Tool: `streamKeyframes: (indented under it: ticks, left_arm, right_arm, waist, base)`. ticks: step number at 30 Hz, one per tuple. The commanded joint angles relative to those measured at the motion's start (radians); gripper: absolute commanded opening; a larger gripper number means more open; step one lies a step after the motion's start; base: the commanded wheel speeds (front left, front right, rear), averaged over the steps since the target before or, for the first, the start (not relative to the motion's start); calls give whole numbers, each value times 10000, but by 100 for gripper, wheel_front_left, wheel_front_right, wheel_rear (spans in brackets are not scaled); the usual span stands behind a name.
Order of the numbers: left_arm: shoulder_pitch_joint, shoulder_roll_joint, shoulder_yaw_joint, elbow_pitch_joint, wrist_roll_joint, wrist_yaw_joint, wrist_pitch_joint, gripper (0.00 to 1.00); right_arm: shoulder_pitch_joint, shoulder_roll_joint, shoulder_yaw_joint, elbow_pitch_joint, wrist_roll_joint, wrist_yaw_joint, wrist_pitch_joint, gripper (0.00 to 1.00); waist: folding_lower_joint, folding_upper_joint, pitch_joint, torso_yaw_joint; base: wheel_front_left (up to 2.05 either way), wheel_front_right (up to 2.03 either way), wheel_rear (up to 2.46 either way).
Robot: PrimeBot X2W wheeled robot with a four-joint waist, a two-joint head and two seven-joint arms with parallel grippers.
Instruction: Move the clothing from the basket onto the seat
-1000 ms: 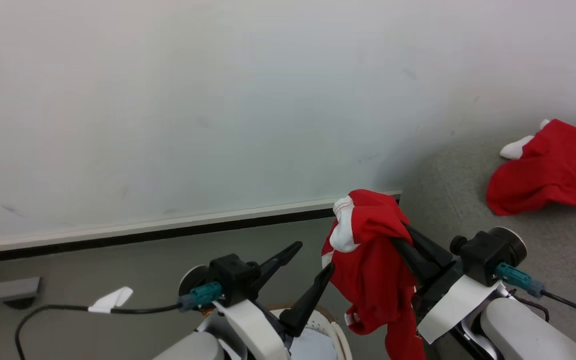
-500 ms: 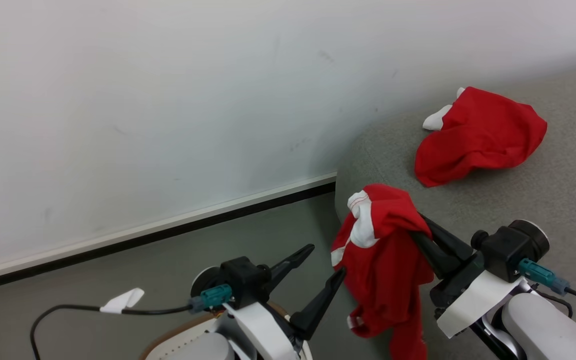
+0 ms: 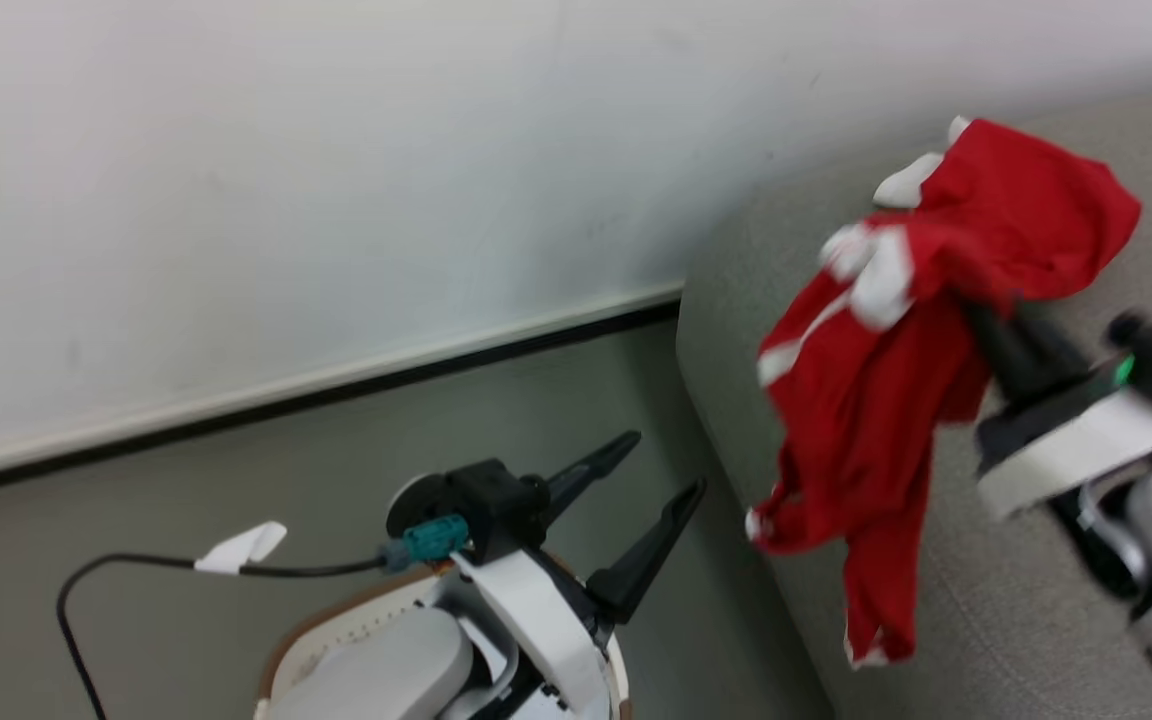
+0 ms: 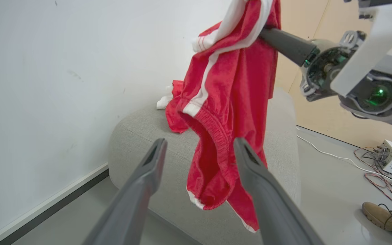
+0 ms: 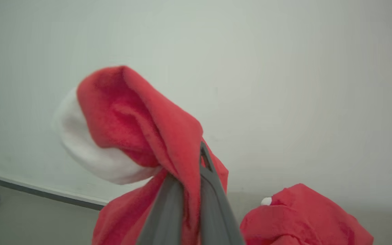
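**Shorts carried up to the seat's edge**

Raised and swung across since the earlier frame, my right pincer (image 3: 976, 315) now holds the red shorts (image 3: 866, 400) high at the rounded edge of the seat (image 3: 986, 620) instead of low beside it. My head has turned that way too.

Head view: the shorts hang long, and their lowest hem is down along the seat's side. Another red garment (image 3: 1046, 200) and a white cloth piece (image 3: 901, 185) lie on the cushion behind. To do this well, I judge I should carry further inward until the whole drape is over the cushion, then lower it and let go, so no leg slides off the edge. My left pincer (image 3: 667, 462) hangs above the basket (image 3: 336, 635).

Left wrist view: my left fingers stand wide apart and empty, and the shorts' elastic waistband dangles beyond them.

Right wrist view: my right fingers are pressed together on a fold of the red cloth.
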Motion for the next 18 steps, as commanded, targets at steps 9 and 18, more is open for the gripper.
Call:
streamKeyframes:
  ticks: [9,18]
  left_arm:
    - [-1077,664,454,-636,253,-181,146,100]
    - [-2219,1383,992,-1498,471,-244,423,100]
  right_arm:
    - [-2941,-594,-3319,515,-925,-24,1218,0]
    - [-6181,-1520,-7300,1146,-2815,-22,2576,0]
  waist:
    - [-1,0,2591,1055]
    - [-1,0,4643,1767]
  base:
    - [0,0,0]
    - [0,0,0]
